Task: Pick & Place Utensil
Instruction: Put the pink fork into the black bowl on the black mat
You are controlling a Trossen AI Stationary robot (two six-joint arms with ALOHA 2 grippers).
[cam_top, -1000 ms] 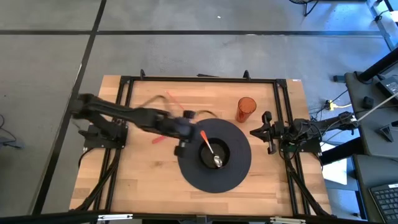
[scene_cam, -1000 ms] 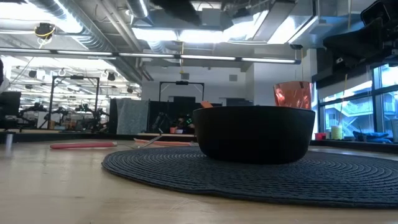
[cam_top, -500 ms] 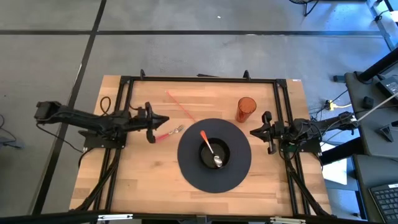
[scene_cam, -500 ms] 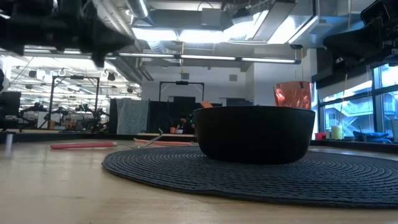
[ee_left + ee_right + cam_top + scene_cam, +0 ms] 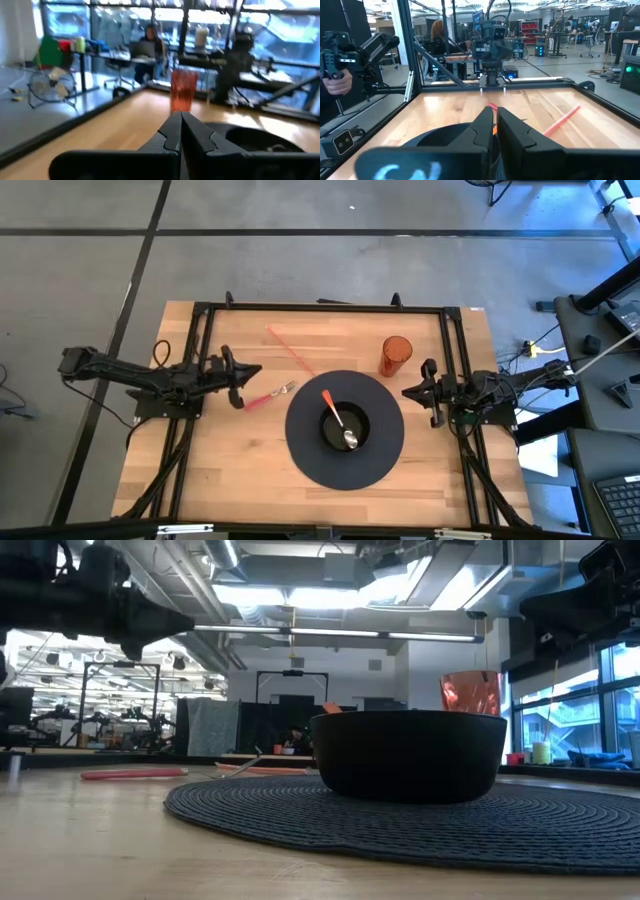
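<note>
A spoon with an orange handle lies inside the black bowl, handle leaning on the rim. The bowl stands on a round dark woven mat; it also shows in the low view as the bowl. A red-handled fork lies flat on the wood left of the mat. A thin pink stick lies farther back. My left gripper is shut and hovers near the table's left side, empty. My right gripper waits shut at the right side, just off the mat.
An orange translucent cup stands upright behind the mat toward the right, seen also as the cup. The black frame rail runs round the table. Bare wood lies at the near left. A person's hand shows beyond the table.
My left arm has pulled back from the bowl's left rim toward the table's left edge and now hangs there. The spoon has stayed in the bowl, and the fork shows uncovered on the wood.
</note>
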